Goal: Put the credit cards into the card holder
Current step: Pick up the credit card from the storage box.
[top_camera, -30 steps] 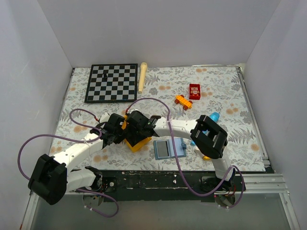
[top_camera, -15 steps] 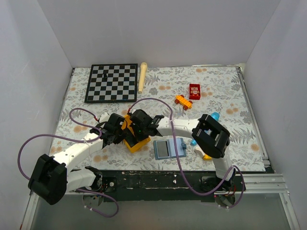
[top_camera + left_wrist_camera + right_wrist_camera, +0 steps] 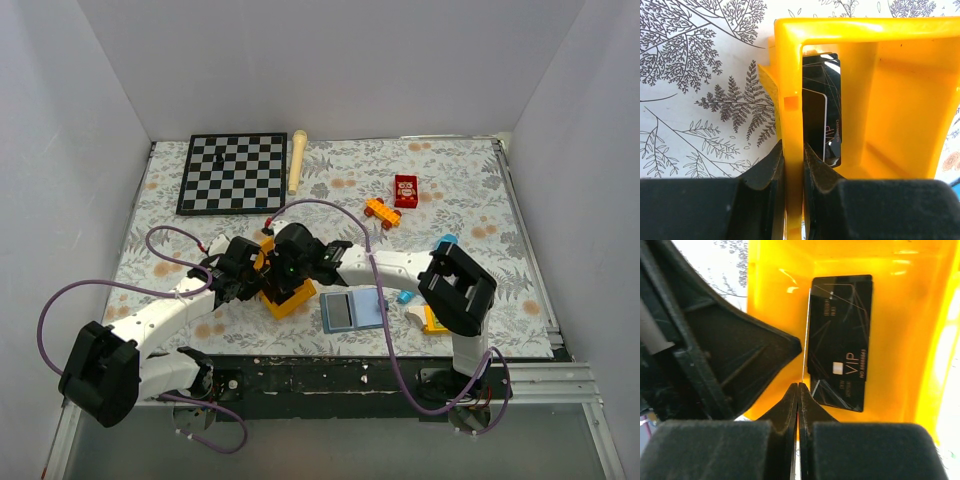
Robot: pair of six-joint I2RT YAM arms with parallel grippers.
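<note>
A yellow open box sits near the front edge, and my left gripper is shut on its left wall. My right gripper reaches into the box and is shut on a credit card seen edge-on as a thin pale line. Another black credit card, marked VIP, lies flat on the box floor. In the left wrist view the black cards stand just inside the held wall. The slate-blue card holder lies open on the table, right of the box.
A chessboard and a wooden stick lie at the back left. A small red box and an orange toy sit at the back right. Blue toy parts and a white and yellow piece lie under the right arm.
My right gripper has closed from partly open to shut inside the yellow box. The right arm's elbow swung right. The left gripper kept its hold on the box wall.
</note>
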